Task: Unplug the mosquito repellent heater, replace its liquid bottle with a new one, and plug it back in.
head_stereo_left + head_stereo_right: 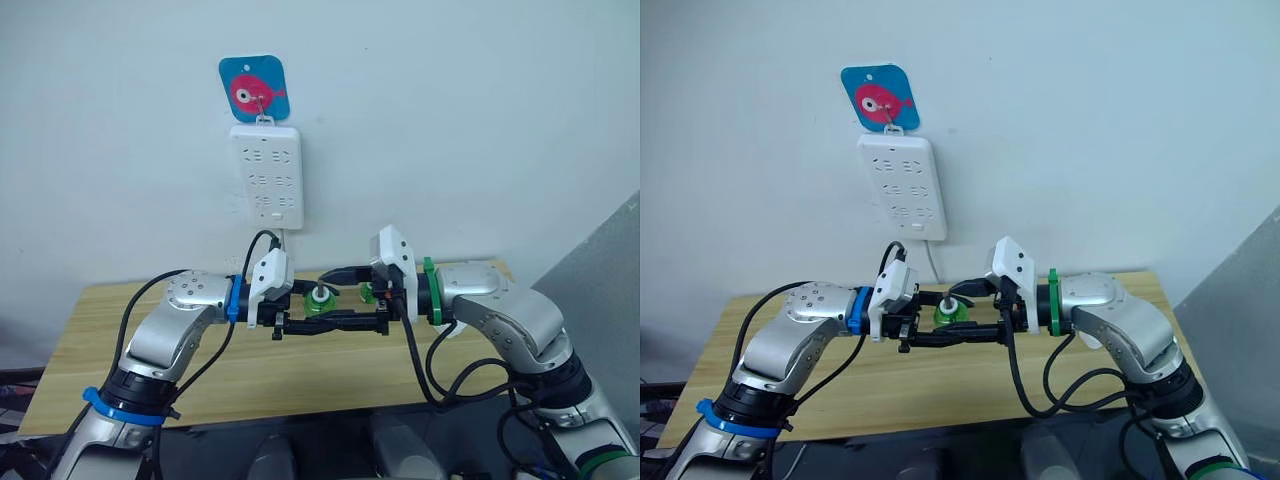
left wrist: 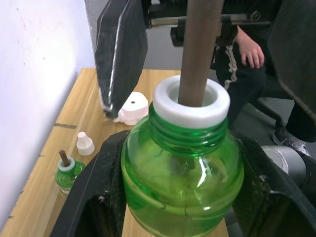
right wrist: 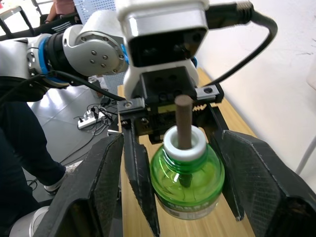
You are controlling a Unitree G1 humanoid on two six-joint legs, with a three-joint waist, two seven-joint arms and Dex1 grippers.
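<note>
Left wrist view puts you right up against a green liquid bottle (image 2: 182, 173) with a white collar and a brown wick, clamped between the left gripper (image 2: 182, 197)'s two black fingers. From the head cameras, both arms meet above a light wooden table (image 1: 120, 380); the right gripper (image 3: 173, 187) faces the bottle with its fingers spread wide on either side, not touching it as far as you can judge. On the table beside the wall lie a second green bottle (image 2: 68, 173) with its wick exposed, a small white cap (image 2: 85, 143), and a white rounded unit with a round hole, probably the mosquito repellent heater (image 2: 132, 108), partly hidden behind a black finger. That places you mid-swap, heater already unplugged. Next you would likely close the right gripper on the held bottle and open the left one, handing it over. A white power strip (image 1: 266, 175) hangs on the pale wall under a blue fish sticker (image 1: 254, 88); a seated person (image 2: 247, 54) is beyond the table.
</note>
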